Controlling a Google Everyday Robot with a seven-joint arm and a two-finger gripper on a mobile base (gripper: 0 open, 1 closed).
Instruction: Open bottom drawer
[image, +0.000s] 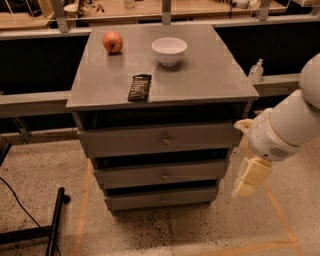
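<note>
Test lab, tape lines (82, 210) on speckled floor (190, 232), workbenches (130, 10) behind, claw (251, 176) right of grey cabinet (210, 75)

The cream-coloured gripper (248, 179) hung just right of the grey three-drawer cabinet (210, 75), level with its two lower fronts. The speckled floor (165, 232) lay open on the near side of the lowest grey metal-look drawer front (135, 201) and its small round knob (162, 200). A black floor stand (54, 222) lay well off to the near left.
</note>
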